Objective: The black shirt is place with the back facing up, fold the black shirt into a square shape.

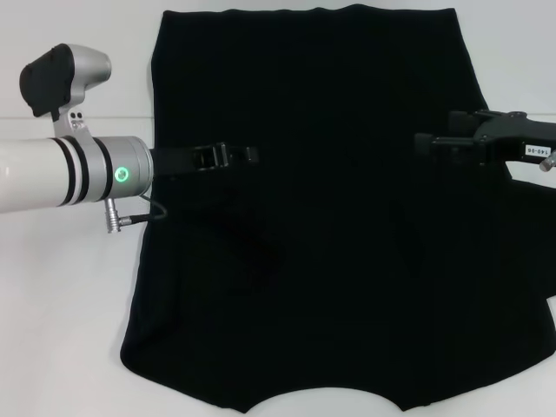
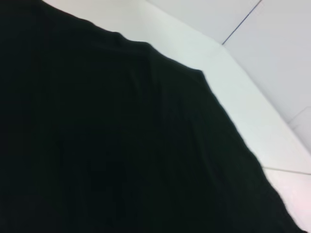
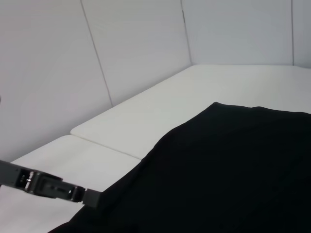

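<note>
White table (image 1: 78,304) bears your black shirt (image 1: 330,287), mostly flat; squaring remains. Left gripper (image 1: 239,156) and right gripper (image 1: 430,143) hover over it; you cannot tell the left's finger state; the right is open.

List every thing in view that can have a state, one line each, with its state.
black shirt: spread mostly flat on the white table, plain side up, left sleeve not showing, some wrinkles left of the middle.
left gripper: reaching over the shirt's left part.
right gripper: over the shirt's right edge.
white table: bears the shirt.
</note>
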### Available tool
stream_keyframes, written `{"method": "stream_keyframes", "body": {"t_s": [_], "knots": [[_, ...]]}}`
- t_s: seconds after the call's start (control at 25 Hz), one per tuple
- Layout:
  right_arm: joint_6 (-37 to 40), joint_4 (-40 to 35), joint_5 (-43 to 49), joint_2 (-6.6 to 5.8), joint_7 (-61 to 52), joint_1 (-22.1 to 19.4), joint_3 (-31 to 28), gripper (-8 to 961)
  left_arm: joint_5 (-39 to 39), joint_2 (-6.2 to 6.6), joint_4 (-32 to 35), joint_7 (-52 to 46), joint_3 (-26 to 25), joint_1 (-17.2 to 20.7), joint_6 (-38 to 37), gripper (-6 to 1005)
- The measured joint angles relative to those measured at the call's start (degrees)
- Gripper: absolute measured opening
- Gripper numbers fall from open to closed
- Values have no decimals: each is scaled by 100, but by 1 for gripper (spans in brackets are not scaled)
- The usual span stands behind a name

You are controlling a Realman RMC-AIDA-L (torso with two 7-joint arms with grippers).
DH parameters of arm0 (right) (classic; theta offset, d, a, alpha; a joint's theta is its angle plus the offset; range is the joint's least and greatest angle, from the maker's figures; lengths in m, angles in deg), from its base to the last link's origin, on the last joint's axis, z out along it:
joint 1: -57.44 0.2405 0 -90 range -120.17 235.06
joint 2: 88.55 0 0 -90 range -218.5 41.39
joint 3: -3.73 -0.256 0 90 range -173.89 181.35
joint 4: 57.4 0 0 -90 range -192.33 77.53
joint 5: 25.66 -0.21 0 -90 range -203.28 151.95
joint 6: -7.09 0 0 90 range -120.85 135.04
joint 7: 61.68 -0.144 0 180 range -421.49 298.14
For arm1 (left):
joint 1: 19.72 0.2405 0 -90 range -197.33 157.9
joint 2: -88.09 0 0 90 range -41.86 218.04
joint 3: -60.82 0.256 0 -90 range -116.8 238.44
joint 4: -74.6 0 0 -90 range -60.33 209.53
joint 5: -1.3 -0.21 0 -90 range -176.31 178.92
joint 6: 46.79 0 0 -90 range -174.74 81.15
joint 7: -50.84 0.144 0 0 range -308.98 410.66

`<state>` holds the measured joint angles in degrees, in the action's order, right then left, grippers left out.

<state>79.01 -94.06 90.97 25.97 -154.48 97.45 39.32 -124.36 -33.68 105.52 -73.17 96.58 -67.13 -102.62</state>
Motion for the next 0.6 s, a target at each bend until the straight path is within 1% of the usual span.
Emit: {"method": "stream_keyframes", "body": {"t_s": [0.08,0.16,0.24,0.32,0.4,0.44,0.6], "knots": [[-7,-19,0,-29,-100,0,0,942,25,21,7,23,-7,48,-211,309],[-13,-36,49,-84,-301,-7,-1,942,161,44,35,245,-13,144,-670,387],[-9,-53,286,-183,-770,-5,0,942,297,57,40,665,-20,238,-1214,466],[30,-71,714,-297,-1454,5,0,942,421,48,42,1347,-21,351,-1919,544],[104,-177,1172,-378,-2168,-17,-9,942,491,-12,43,2141,1,476,-2498,773],[153,-258,1343,-401,-2450,-45,-17,942,509,-56,43,2547,19,546,-2714,809],[457,-609,1916,-496,-3510,-225,-63,942,514,-182,21,3560,38,715,-2960,953]]}}
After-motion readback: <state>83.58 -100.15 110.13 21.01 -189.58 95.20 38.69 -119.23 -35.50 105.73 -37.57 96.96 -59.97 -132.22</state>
